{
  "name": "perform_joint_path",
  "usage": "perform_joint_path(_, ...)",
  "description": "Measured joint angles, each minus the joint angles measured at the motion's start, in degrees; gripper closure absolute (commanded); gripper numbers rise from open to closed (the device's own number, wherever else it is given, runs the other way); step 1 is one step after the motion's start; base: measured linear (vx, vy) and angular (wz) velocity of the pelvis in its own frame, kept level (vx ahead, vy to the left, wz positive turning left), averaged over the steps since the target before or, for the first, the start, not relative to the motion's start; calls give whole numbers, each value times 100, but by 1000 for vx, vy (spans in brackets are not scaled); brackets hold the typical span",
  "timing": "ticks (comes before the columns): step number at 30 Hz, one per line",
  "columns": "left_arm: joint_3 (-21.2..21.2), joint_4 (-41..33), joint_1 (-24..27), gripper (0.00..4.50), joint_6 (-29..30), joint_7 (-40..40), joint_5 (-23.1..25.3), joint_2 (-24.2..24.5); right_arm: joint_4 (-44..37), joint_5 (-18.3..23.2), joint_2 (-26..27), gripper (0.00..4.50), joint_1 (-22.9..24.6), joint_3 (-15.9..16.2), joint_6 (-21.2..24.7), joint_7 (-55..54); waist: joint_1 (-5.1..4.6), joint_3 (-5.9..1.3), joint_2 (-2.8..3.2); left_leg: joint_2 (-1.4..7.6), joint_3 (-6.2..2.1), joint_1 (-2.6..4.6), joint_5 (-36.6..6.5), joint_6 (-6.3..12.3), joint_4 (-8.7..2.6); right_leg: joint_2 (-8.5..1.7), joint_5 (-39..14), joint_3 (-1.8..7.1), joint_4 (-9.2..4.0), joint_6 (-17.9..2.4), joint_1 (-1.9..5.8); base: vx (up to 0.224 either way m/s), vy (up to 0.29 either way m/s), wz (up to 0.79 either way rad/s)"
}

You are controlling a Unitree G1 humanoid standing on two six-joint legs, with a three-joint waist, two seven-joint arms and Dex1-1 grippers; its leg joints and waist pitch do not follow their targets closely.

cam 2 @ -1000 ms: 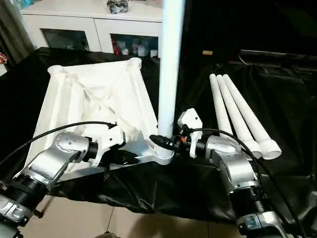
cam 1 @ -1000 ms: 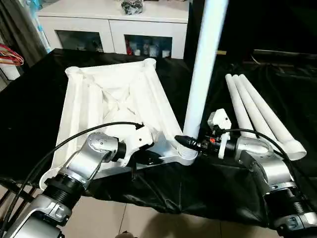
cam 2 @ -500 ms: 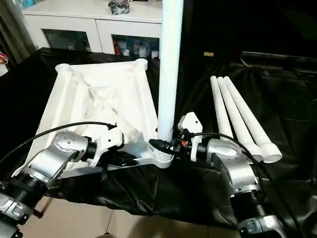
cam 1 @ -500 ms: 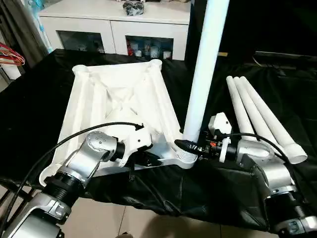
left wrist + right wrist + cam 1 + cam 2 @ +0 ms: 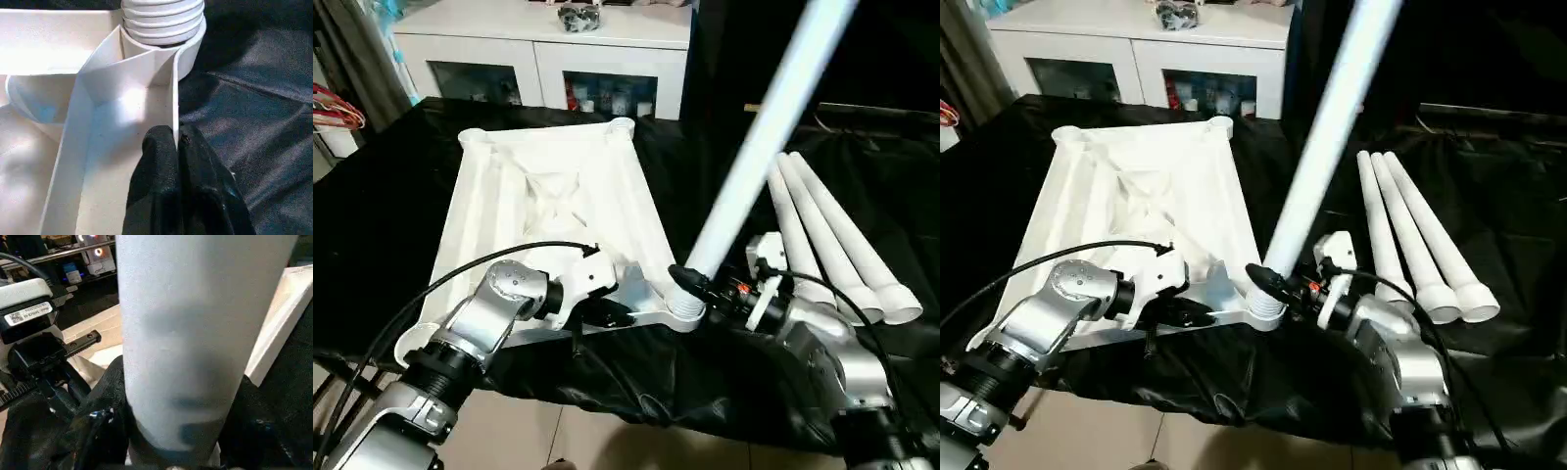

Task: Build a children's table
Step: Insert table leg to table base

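Leaning toward 1 o'clock, long white tapered plastic leg (image 5: 759,147) clamped in right gripper (image 5: 690,282); left gripper (image 5: 177,147) pinched on upturned white ribbed tabletop (image 5: 543,211) rim.

head cameras: two eyes set side by side, looking forward and down over both forearms at the upturned table top (image 5: 548,211) on the black cloth (image 5: 372,225), cabinet (image 5: 548,54) at the far edge (both cover the same ground, slightly offset). left wrist camera: very close, sighting along its own fingers (image 5: 161,181) at the top's rim and a ribbed corner socket (image 5: 164,19). right wrist camera: closer yet, facing the leg (image 5: 200,333); that leg is shared with the head views.
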Motion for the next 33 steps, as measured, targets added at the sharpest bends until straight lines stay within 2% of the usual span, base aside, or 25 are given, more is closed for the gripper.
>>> perform_joint_path(10,1,0,5,450,31,46,7,15,-147,-276,-17,261,75,154,-183,-192,-21,2,-4,-2,0,24,0,0,-20,0,-22,2,-2,36,10,0,0,0)
perform_joint_path(16,0,4,10,450,-32,-52,81,104,82,-409,-128,261,-274,387,-182,28,-58,6,-9,-7,0,64,-1,-1,-53,0,-25,4,-10,41,31,0,0,0)
perform_joint_path(22,-12,10,-4,450,-105,-133,104,152,211,-484,-288,261,-498,545,-178,367,-57,9,-15,-9,1,75,0,-2,-87,1,-28,3,-13,37,31,0,0,0)
perform_joint_path(25,-35,29,-47,450,-114,-187,129,151,208,-654,-452,261,-615,694,-172,595,-37,12,-35,-8,1,75,1,-5,-95,1,-37,0,-13,30,31,0,0,0)
perform_joint_path(33,-66,85,-105,450,-203,-394,151,177,143,-663,-678,261,-644,823,-171,999,-2,-14,-92,-8,3,80,13,-25,-133,1,-70,-8,-14,-15,38,0,0,0)
